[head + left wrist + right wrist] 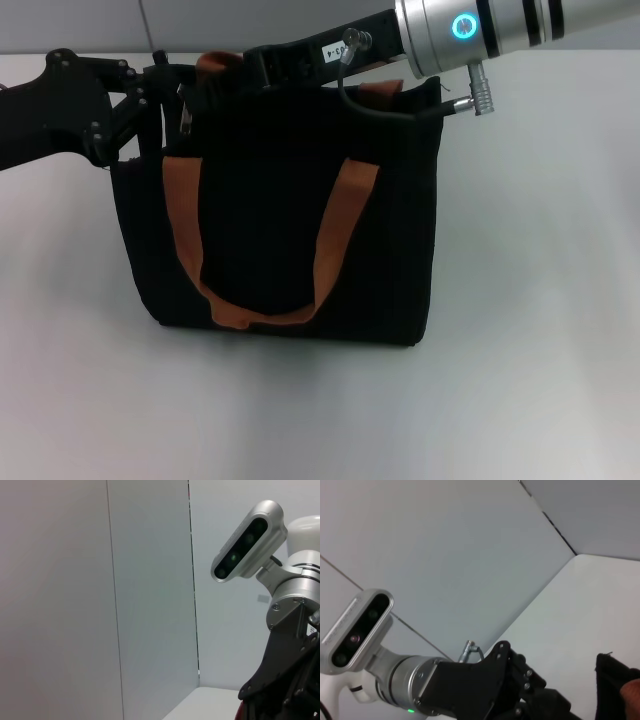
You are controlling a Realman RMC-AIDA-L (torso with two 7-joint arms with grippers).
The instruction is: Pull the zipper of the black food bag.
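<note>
Bag top, far-left corner: the left gripper (170,95) sits there, fingers nearly closed. The black food bag (280,210) stands mid-table. The right gripper (235,65) reaches over its far edge, finger state unclear; the zipper is hidden.

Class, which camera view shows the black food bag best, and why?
The head view: the whole black food bag stands upright on the white table, both orange-brown handles visible. The right wrist view catches only a dark corner; the left wrist view shows only a sliver at the frame's bottom edge.
</note>
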